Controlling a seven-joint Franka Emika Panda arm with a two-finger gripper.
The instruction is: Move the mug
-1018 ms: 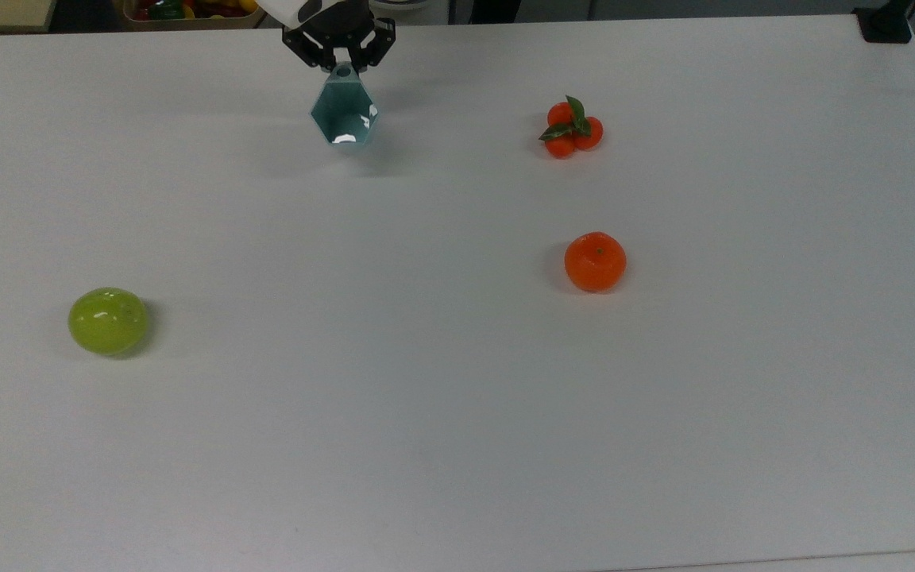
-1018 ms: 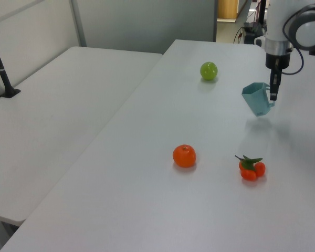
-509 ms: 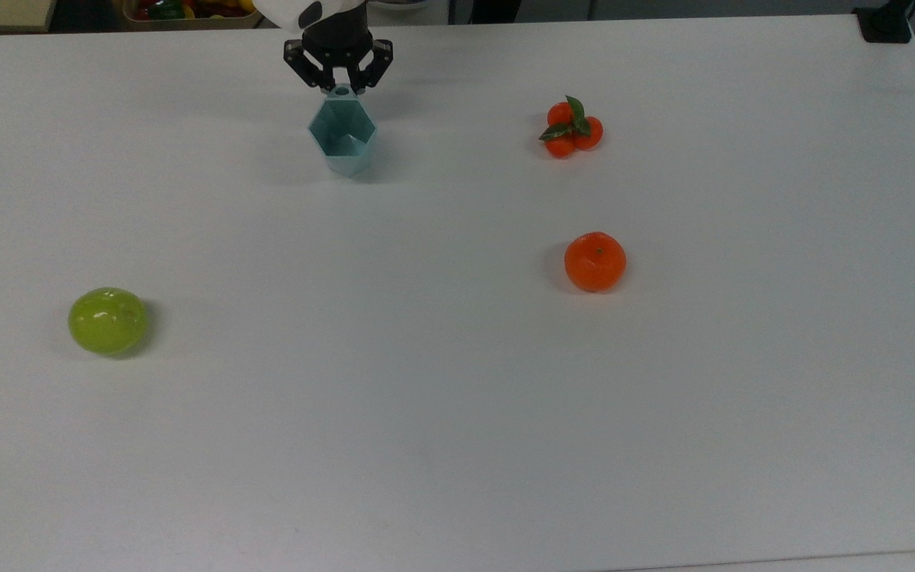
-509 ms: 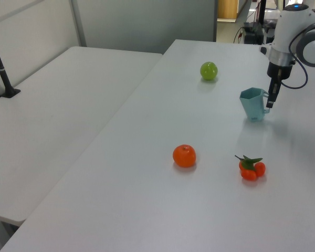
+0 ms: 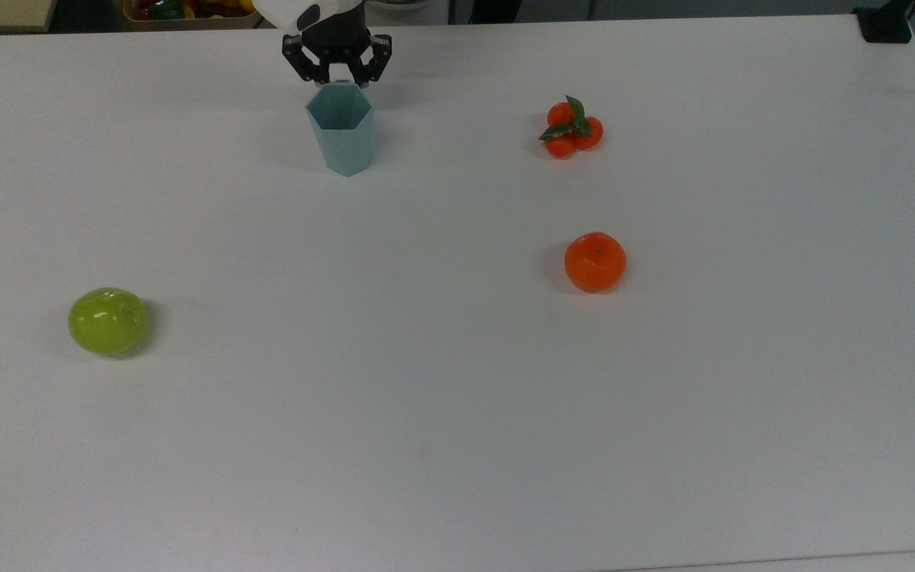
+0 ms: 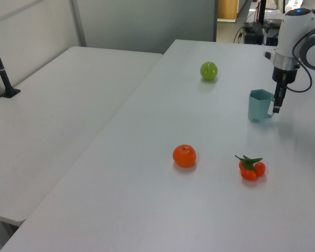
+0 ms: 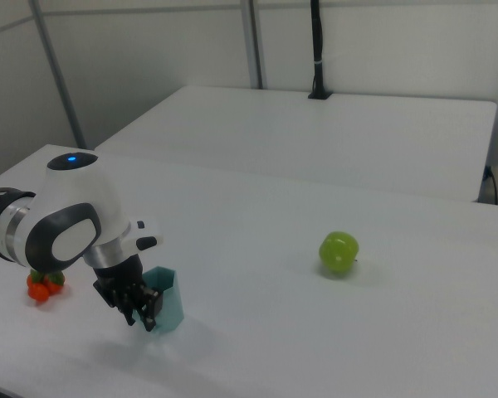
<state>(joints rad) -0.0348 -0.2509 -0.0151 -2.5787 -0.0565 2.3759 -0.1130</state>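
mug point(image 5: 339, 127) now upright on white table point(image 5: 457, 397); grey partitions behind.

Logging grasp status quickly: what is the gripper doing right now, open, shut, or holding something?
Gripper: partly open and still opening, letting go of the handle of the teal mug, which stands upright on the table.

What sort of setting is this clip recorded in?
Most likely a robotics lab or office workspace: plain white tables set side by side, grey partition walls, and a robot arm working over a mug and scattered fruit.
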